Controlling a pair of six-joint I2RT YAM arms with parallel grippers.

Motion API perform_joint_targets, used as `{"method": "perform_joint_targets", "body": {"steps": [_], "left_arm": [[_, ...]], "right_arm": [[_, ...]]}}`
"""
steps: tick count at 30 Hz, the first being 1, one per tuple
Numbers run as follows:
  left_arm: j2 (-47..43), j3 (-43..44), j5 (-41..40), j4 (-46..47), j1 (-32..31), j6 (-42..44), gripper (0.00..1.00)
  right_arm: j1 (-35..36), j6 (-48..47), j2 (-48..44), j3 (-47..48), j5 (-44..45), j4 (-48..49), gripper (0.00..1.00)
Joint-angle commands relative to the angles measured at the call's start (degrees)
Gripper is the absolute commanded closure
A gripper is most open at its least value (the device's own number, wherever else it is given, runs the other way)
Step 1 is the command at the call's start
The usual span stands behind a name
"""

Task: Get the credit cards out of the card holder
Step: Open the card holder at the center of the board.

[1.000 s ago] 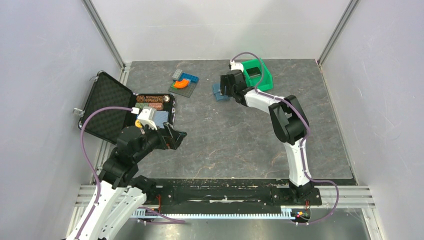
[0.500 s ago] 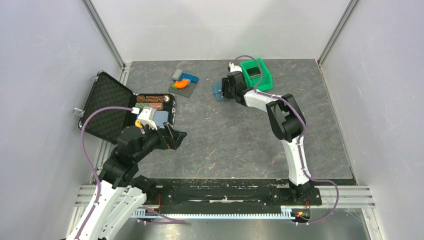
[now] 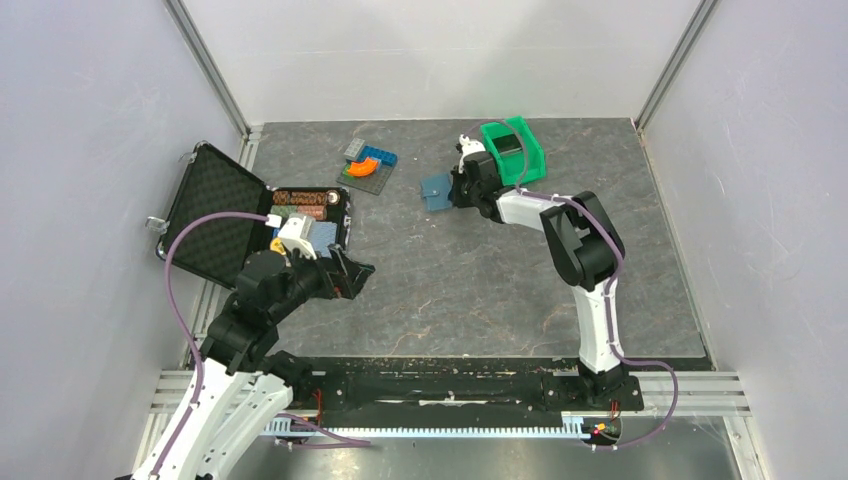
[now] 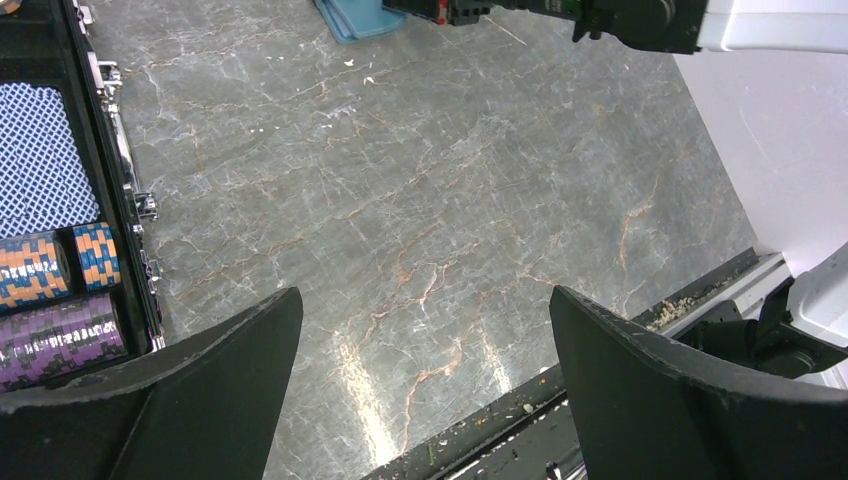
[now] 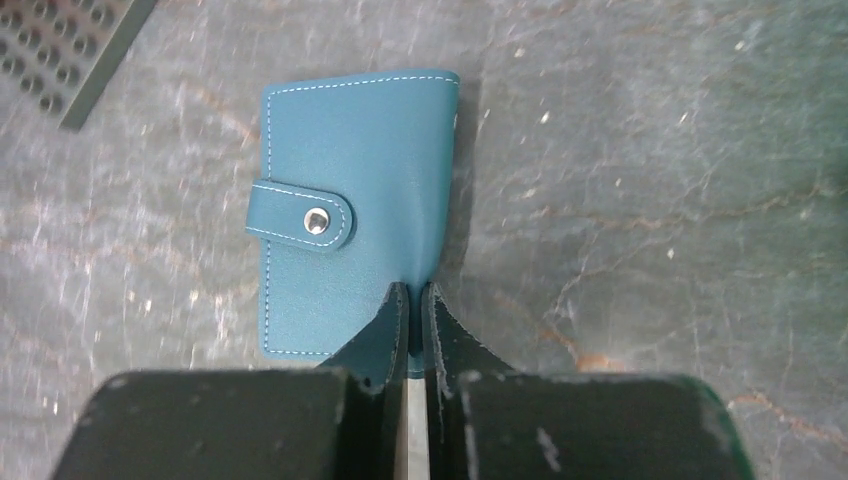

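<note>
The card holder, a teal-blue wallet, lies snapped closed on the stone table top; it also shows in the top view at the back centre. My right gripper is shut, with its fingertips pinching the wallet's near right edge. No credit cards show; they are hidden. My left gripper hangs wide open over bare table at the near left, beside the black case, with nothing between its fingers.
An open black foam-lined case at the left holds striped poker chips and a blue patterned deck. A green bin stands just behind the right gripper. A grey baseplate with toy bricks lies at the back.
The right gripper's jaws have closed from wide open onto the card holder's edge, and its wrist shifted slightly toward the near side. The left arm has stayed put.
</note>
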Motion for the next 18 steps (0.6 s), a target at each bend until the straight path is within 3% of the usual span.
{"method": "perform_joint_targets", "body": {"steps": [1,6,11,18], "left_arm": [[0.64,-0.04,0.77,1.47,-0.15,-2.26,0.0],[0.98,-0.24,-0.07,1.47,-0.07,-2.22,0.0],[2.1,-0.18,-0.66,1.29,0.04,-2.27,0.0],[5.08,0.84,1.27,0.59,0.12,-1.68,0.0]], "right_arm": [[0.38,-6.6,-4.72,-7.77,-6.44,-4.56,1.0],[0.62,-8.56,-16.93,-21.61,-11.51,-2.49,1.0],[3.29,-6.51,-33.46,-38.92,-9.27,-4.06,1.0],[7.5,7.69,-52.34,-57.55,-3.19,-3.52,1.0]]}}
